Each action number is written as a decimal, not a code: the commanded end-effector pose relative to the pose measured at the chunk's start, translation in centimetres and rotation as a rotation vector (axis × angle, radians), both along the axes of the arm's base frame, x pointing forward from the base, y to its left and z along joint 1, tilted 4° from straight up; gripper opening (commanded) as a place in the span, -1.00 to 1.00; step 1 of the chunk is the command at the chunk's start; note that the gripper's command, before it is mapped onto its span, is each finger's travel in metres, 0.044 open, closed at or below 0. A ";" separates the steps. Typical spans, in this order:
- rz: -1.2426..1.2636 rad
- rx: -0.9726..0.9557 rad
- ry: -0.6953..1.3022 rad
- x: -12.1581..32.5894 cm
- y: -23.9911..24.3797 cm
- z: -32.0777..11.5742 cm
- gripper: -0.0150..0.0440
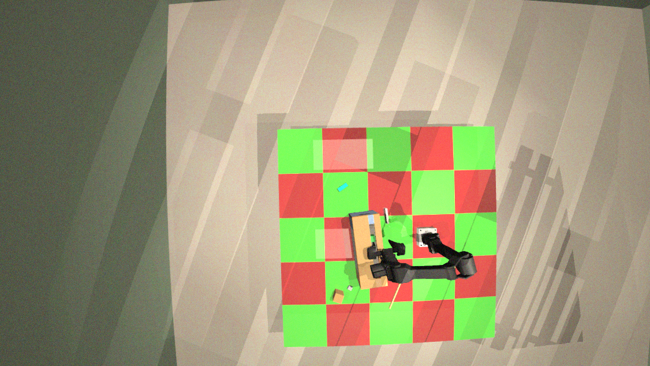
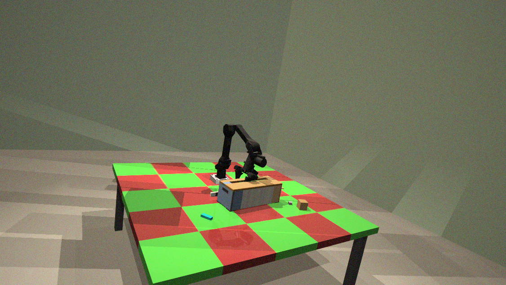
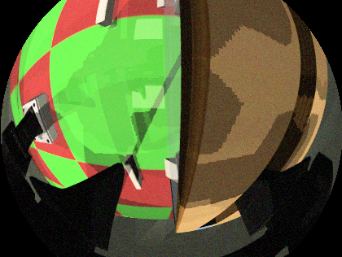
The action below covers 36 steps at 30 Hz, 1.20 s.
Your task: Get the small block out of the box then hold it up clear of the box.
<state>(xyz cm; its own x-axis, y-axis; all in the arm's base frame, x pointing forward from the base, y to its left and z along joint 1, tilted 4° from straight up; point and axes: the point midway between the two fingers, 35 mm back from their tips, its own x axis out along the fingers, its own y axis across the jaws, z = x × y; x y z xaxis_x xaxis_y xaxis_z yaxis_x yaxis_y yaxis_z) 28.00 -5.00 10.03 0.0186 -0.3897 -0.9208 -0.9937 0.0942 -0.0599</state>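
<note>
The box (image 1: pixel 361 254) (image 2: pixel 256 198) (image 3: pixel 260 77) has an orange lid with a long slot near its front edge. In the wrist view the lid fills the right half and the clear front is seen edge-on. My gripper (image 1: pixel 381 242) (image 3: pixel 171 166) is open and empty and straddles the front wall. One finger is down in the slot, its tip hidden in the exterior view; the other is outside, before the clear front. A green patch (image 1: pixel 372 238) shows in the slot, but I cannot tell whether it is the block. The small block is not clearly visible.
A cyan bar (image 1: pixel 342 187) (image 2: pixel 206 216) lies beyond one end of the box. A white bar (image 1: pixel 386 216) (image 2: pixel 213 193) lies before the front. An orange cube (image 1: pixel 338 295) (image 2: pixel 302 204), a small pale cube (image 1: pixel 349 287) (image 2: pixel 290 203) and a thin stick (image 1: pixel 394 296) lie near the other end.
</note>
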 end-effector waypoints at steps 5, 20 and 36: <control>0.002 -0.007 -0.001 -0.3 -2.0 0.2 0.86; 0.002 -0.011 -0.001 -0.6 -5.9 0.4 0.86; 0.000 -0.014 -0.001 -0.9 -9.1 1.8 0.86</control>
<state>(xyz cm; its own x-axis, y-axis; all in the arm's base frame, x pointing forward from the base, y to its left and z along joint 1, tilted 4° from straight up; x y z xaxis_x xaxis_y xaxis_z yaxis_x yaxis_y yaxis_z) 26.92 -14.17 10.95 0.0122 -0.4058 -0.9139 -0.9933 0.0999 -0.0576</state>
